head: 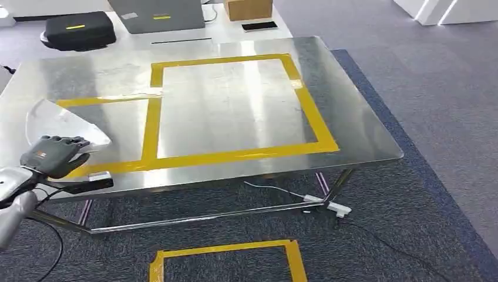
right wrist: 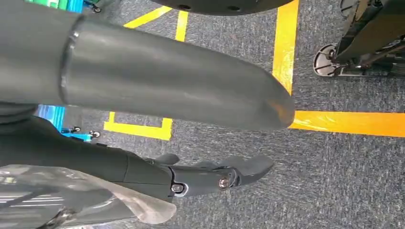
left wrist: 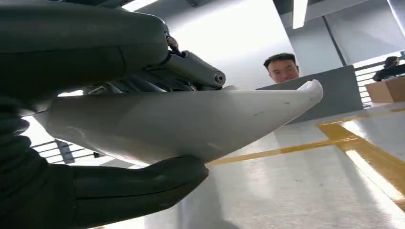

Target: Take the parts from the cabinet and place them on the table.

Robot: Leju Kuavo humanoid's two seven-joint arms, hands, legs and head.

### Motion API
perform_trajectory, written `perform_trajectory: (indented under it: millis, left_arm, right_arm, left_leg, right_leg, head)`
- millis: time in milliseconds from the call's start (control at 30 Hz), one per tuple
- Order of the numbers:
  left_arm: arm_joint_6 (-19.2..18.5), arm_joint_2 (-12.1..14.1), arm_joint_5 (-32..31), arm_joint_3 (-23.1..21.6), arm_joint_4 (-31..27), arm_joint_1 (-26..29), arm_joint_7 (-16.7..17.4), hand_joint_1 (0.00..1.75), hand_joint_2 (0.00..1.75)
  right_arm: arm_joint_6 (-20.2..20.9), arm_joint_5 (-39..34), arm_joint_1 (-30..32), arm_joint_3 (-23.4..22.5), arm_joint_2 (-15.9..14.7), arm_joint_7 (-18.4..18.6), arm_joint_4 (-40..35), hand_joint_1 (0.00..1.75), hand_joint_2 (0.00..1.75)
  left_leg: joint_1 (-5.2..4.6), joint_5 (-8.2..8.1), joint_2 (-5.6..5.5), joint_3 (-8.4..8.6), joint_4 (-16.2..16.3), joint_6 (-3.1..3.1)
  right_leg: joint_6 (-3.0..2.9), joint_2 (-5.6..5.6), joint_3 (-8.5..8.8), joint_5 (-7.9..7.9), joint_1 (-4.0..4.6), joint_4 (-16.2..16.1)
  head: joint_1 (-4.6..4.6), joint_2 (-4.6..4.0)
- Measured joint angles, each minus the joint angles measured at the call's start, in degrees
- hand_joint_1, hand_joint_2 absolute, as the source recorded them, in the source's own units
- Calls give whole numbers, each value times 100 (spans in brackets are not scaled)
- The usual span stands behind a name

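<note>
A white curved shell part (head: 61,122) is gripped by my left hand (head: 51,156) over the left front corner of the steel table (head: 352,117). In the left wrist view the part (left wrist: 191,119) sits between the thumb (left wrist: 133,186) below and the darker fingers (left wrist: 191,71) above, its tip just above the tabletop. The part lies near the yellow tape lines (head: 235,155). My right hand (right wrist: 143,76) hangs over grey carpet with its fingers (right wrist: 215,176) stretched out and nothing between them and the thumb.
Behind the table, a white desk carries a black case (head: 79,29), a grey box (head: 158,14), a cardboard box (head: 248,9) and a phone (head: 259,26). A cable and plug strip (head: 329,204) lie under the table. A yellow floor square (head: 226,258) is near. A person (left wrist: 282,67) stands beyond.
</note>
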Motion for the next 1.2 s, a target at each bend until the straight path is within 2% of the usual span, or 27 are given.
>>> perform_trajectory:
  millis: [133,200,267,300,333,367,500,633,667,1200]
  left_arm:
    - [-19,0,58,0,0,0,-37,175,175]
    - [-249,-212,326,18,0,-1,-131,175,175]
    - [-260,-249,337,20,-11,-1,-116,175,175]
    - [-256,-262,339,20,-15,-1,-114,0,0]
    - [-247,-278,341,22,-24,0,-114,0,0]
    - [-232,-291,339,26,-33,0,-101,0,175]
    - [-125,-363,234,48,-74,0,-13,0,175]
    - [-186,-494,236,96,-129,-5,88,0,175]
    - [-201,-524,236,111,-142,-6,90,0,0]
    - [-256,-723,245,431,-240,-35,243,0,0]
  right_arm:
    - [-2,2,0,0,0,0,0,0,0]
    - [-9,52,-6,77,0,7,0,0,0]
    - [-11,59,2,85,0,15,0,0,0]
    - [-11,59,7,88,0,20,0,0,0]
    - [-20,59,8,88,0,20,0,0,0]
    - [-22,61,7,90,0,20,0,0,0]
    - [-28,59,7,94,0,28,0,0,0]
    - [-35,68,5,94,0,55,0,0,0]
    - [-37,68,7,94,0,57,0,0,0]
    - [-42,70,7,96,0,122,2,0,0]
  left_leg:
    - [0,0,0,0,0,0]
    - [-1,0,1,0,0,0]
    - [-1,0,1,0,1,0]
    - [-1,0,1,0,1,0]
    - [-1,0,0,-1,1,0]
    - [-1,0,0,-1,1,0]
    - [-1,0,0,-1,1,0]
    - [-1,0,0,0,1,0]
    - [-1,0,0,0,1,0]
    - [-1,0,0,0,1,0]
  right_leg:
    - [0,0,-1,0,0,0]
    - [0,2,0,0,-2,0]
    - [0,4,-1,1,-2,0]
    - [0,3,0,1,-2,0]
    - [0,0,-1,1,-2,0]
    - [0,-1,0,1,-2,0]
    - [0,0,-2,0,-2,0]
    - [0,1,-1,0,-2,0]
    - [0,1,-1,0,-2,0]
    - [0,0,0,0,-1,0]
  head:
    - [0,0]
    - [2,0]
    - [0,0]
    - [0,0]
    - [-2,0]
    - [0,0]
    - [-2,0]
    - [-2,0]
    - [0,0]
    - [0,0]
